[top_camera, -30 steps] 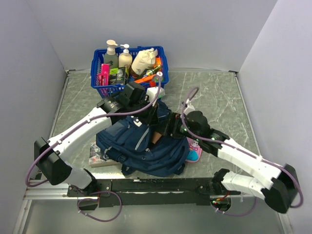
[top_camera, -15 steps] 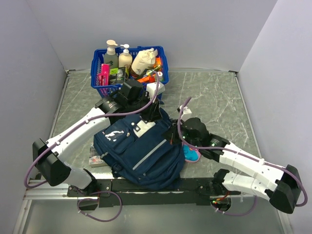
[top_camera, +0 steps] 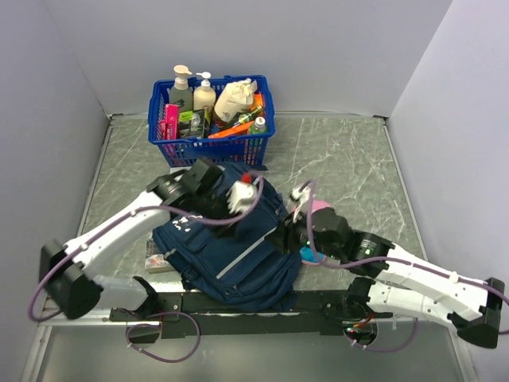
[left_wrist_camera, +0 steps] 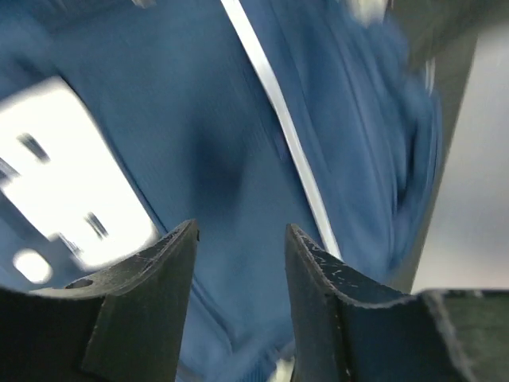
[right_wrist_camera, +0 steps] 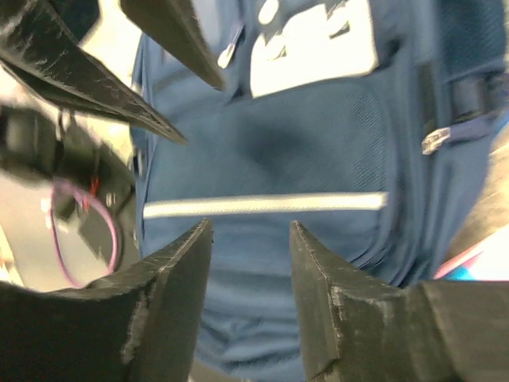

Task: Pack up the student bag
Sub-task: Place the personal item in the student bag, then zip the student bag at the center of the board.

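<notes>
The navy student bag [top_camera: 238, 255] lies flat at the near middle of the table, front up, with white patches and a pale stripe. It fills the left wrist view [left_wrist_camera: 238, 143] and the right wrist view [right_wrist_camera: 302, 159]. My left gripper [top_camera: 227, 213] hovers over the bag's upper part, jaws open and empty [left_wrist_camera: 241, 239]. My right gripper [top_camera: 280, 237] is at the bag's right edge, jaws open and empty [right_wrist_camera: 250, 231]. A pink and blue item [top_camera: 314, 253] sticks out from under the bag's right side.
A blue mesh basket [top_camera: 208, 143] with bottles, a cloth pouch and small items stands at the back. A flat book-like item [top_camera: 159, 259] lies partly under the bag's left side. Grey walls enclose the table on three sides.
The bag has flipped from a crumpled, lifted heap to lying flat, front up. The left gripper has opened and moved lower over the bag; the right gripper has partly closed.
</notes>
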Available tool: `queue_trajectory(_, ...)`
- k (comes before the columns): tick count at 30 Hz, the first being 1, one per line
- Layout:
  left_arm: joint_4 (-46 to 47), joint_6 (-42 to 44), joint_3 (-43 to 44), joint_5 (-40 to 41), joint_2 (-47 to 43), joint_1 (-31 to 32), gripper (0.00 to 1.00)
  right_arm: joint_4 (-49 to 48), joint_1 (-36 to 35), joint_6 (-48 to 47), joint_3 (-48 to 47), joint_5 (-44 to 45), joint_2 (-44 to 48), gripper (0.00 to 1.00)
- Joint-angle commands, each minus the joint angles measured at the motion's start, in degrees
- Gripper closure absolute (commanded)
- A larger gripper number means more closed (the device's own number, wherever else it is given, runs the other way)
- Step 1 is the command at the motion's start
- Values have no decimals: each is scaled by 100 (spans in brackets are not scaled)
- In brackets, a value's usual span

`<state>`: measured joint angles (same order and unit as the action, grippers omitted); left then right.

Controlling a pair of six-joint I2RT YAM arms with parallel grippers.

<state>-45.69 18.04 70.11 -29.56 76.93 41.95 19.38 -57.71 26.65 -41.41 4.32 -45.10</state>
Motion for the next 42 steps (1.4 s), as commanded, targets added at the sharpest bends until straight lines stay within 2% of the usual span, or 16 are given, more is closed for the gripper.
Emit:
queue_trajectory(1,-870,1622,-322,-497,-837,-56,46,496,-574,-73,-43,552,-366,45)
queue_trajectory(4,-1046,1886,-489,-673,-942,-56,43,454,-566,6,-43,439,-639,43)
queue_trajectory(9,-1082,2080,-472,-481,-1065,-47,41,549,-566,287,-157,-35,-1026,41)
queue_trajectory(13,-1126,2230,-568,-498,-1188,-21,39,691,-566,560,-52,-360,-930,39)
queue_trajectory(15,-1117,2361,-717,-472,-1224,23,39,594,-539,717,36,-414,-965,31)
queue_trajectory(18,-810,2195,-893,-217,-1312,111,38,575,-486,850,10,-809,-1167,29)
queue_trajectory(25,-520,2212,-867,302,-1207,155,35,1279,-486,1105,89,-783,-746,28)
queue_trajectory(30,-388,2230,-849,258,-1110,190,35,1078,-408,1386,396,-897,-684,27)
queue_trajectory(35,-466,2265,-858,162,-1083,287,35,85,-14,1369,485,-1020,-1236,28)
queue_trajectory(38,-616,2344,-858,-32,-1092,278,35,-153,338,1395,388,-1090,-1501,34)
queue_trajectory(41,-599,2440,-972,90,-1083,313,34,-434,567,1404,318,-1231,-1397,44)
queue_trajectory(42,-573,2493,-1077,143,-1074,322,34,-478,734,1404,231,-1284,-1353,52)
